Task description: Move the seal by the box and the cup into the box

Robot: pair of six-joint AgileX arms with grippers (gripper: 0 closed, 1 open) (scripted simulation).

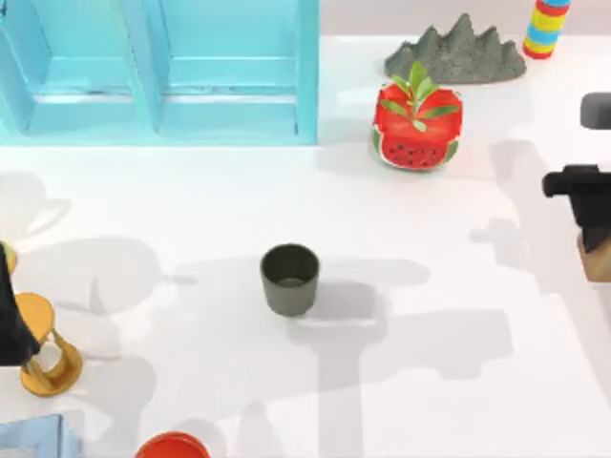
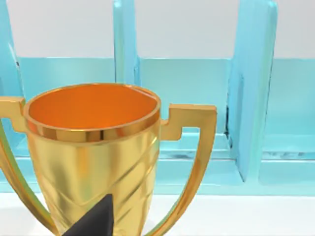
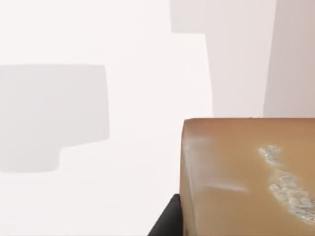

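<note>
Seal sits closest to the lens in the right wrist view: tan-brown block w/ whitish marks on one face, a dark bit of the right end effector beside its lower edge, white counter behind. From above, a tan sliver of the seal shows under the right arm at the counter's right edge, mid-height. Looks carried there, but can't tell whether the fingers are clamped on it or apart.

Cup: 1, dark olive-grey, upright near the counter's centre, nothing seen inside, well apart from both arms.

Box: 1, light blue w/ upright dividers, far left; compartments in view hold nothing.

Trophy: 1, gold w/ 2 handles, orange inside, no contents, standing between the left wrist cam and the box. Left end effector shows as a dark tip against it; can't tell whether apart or together.

Other items, 1 each: hourglass at left edge, red-orange dish at near edge, watermelon pot w/ green plant, grey rock, striped stack far right.
</note>
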